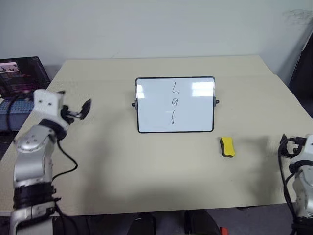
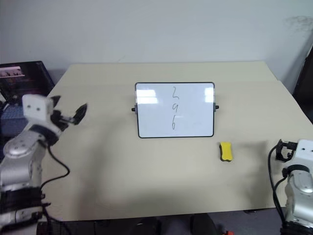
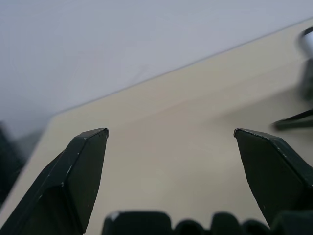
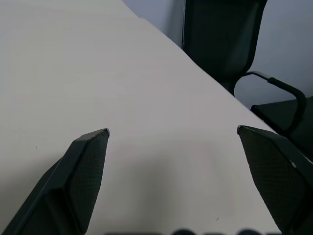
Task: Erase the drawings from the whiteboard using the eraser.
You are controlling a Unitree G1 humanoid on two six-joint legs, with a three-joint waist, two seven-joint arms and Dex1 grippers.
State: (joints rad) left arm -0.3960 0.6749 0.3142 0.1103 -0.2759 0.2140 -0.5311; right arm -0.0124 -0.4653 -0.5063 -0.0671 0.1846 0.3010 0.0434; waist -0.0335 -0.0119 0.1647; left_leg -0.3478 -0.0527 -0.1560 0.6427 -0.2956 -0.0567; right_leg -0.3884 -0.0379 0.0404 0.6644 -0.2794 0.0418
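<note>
Nothing is picked up yet: both grippers, left [image 1: 84, 109] and right [image 4: 171, 134], are spread wide and empty, so next one must grab the eraser [image 1: 227, 147] by the whiteboard [image 1: 195, 105].

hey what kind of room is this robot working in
Probably an office or lab workspace. A plain beige table stands against a bare wall, with an open laptop at one side and a dark office chair with an armrest by the other. On the table are a small whiteboard and a yellow eraser.
</note>
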